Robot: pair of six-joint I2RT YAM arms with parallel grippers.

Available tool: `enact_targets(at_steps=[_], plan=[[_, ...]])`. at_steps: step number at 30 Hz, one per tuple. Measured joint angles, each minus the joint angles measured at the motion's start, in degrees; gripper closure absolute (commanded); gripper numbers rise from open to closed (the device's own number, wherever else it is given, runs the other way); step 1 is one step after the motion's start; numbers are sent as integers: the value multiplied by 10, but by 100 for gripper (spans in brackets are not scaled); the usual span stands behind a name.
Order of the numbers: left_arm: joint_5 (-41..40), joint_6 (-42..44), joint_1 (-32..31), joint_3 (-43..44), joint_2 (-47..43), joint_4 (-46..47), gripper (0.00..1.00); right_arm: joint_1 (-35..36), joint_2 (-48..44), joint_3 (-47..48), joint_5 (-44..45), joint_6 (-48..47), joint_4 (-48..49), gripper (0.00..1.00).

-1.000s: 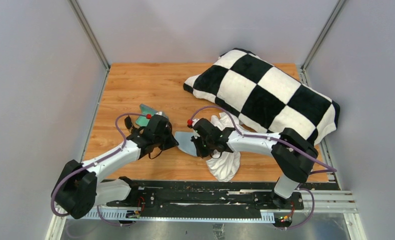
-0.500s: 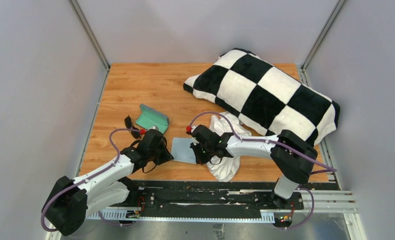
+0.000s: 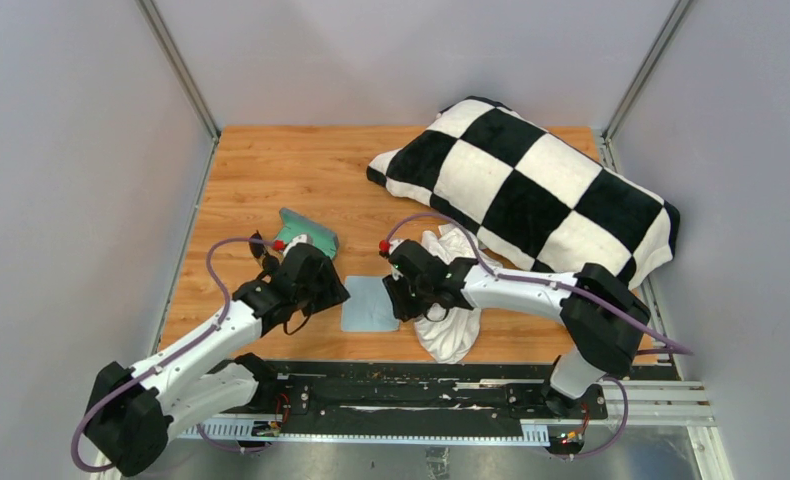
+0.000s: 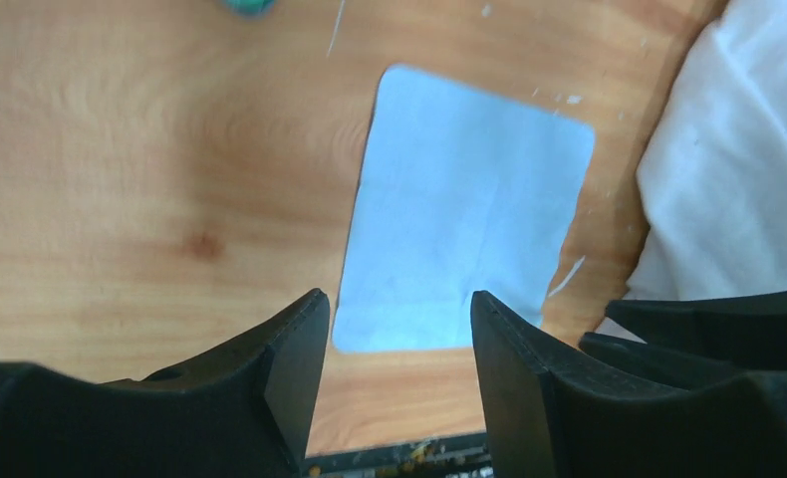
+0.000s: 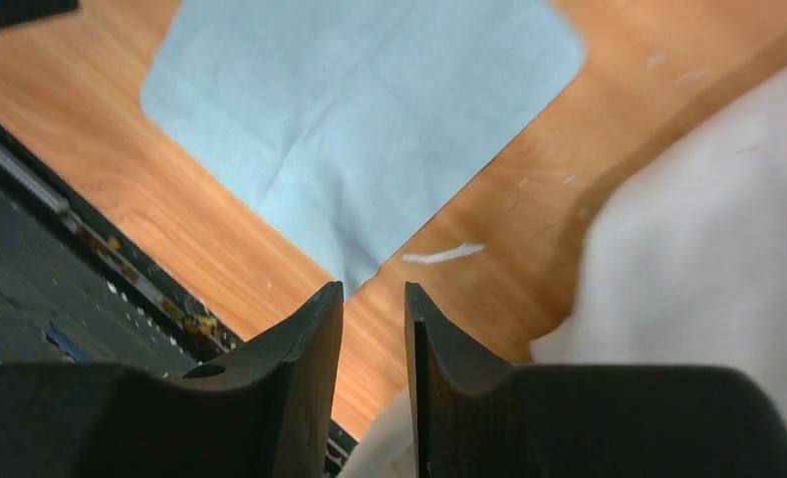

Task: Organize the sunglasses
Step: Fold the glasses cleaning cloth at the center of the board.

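Here our left gripper (image 4: 399, 299) stands half-wide and empty, and our right gripper (image 5: 374, 289) is narrowed to a slit, holding nothing. Between them a light-blue cloth (image 3: 369, 303) lies flat. Crumpled white fabric (image 3: 449, 325) sits under the right wrist. Beyond the left gripper, the sunglasses (image 3: 258, 246) lie just left of the open case (image 3: 308, 233). A checkered pillow (image 3: 531, 185) lies farthest.

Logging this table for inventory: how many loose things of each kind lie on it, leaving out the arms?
Cloths: 2 (blue cloth, white cloth)
Pillow: 1
Case: 1
Sunglasses: 1, small and black, left of the case
Total: 5
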Motion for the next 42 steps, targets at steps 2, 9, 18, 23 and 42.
enact_targets(at_steps=[2, 9, 18, 23, 42], plan=[[-14, 26, 0, 25, 31, 18, 39, -17, -7, 12, 7, 0, 0, 66], [-23, 177, 0, 95, 184, 102, 42, -85, 32, 68, 21, 2, 18, 64], [63, 238, 68, 134, 293, 141, 49, -95, 110, 112, 23, 3, 26, 64], [88, 247, 71, 122, 294, 147, 50, -95, 118, 112, 23, 4, 26, 66], [107, 263, 89, 122, 338, 176, 65, -96, 146, 116, 28, 1, 38, 95]])
